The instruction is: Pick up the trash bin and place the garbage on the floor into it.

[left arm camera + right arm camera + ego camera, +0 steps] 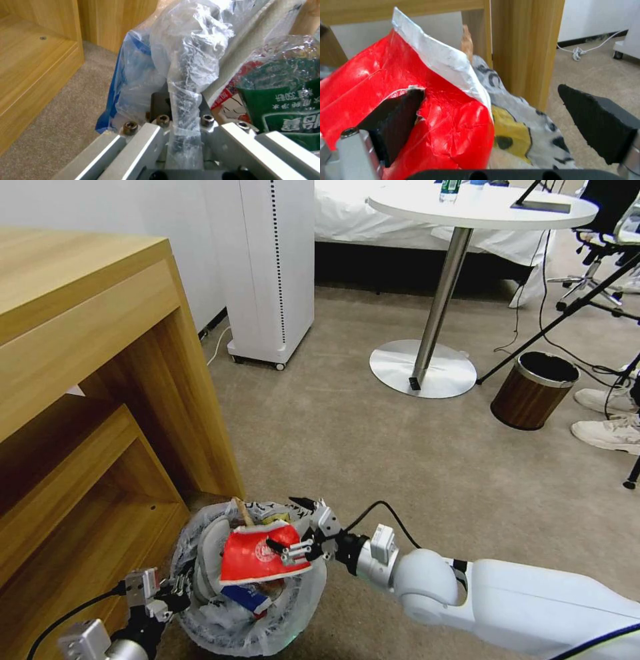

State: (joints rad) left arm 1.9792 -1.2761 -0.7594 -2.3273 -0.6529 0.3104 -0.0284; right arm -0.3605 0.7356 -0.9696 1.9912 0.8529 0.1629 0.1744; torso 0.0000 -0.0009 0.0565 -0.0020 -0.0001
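The trash bin [297, 610], lined with a crinkly white bag, stands low beside the wooden desk and is heaped with garbage. My left gripper [175, 588] is shut on its bag-covered rim [186, 82]. In the bin lie a red wrapper [257, 553], a white slipper [208, 557], a blue-white carton [248, 600], a wooden stick [243, 511] and a green-labelled bottle [286, 107]. My right gripper [297, 528] hovers open over the heap. One of its fingers [400, 117] rests against the red wrapper [446, 125], while the other stands free.
The wooden desk [100, 380] with its lower shelf hems in the left side. Farther off are a white floor unit [273, 267], a round table's base [423, 370], a brown wood-grain bin [533, 390], tripod legs and a person's shoes [610, 430]. Open carpet lies to the right.
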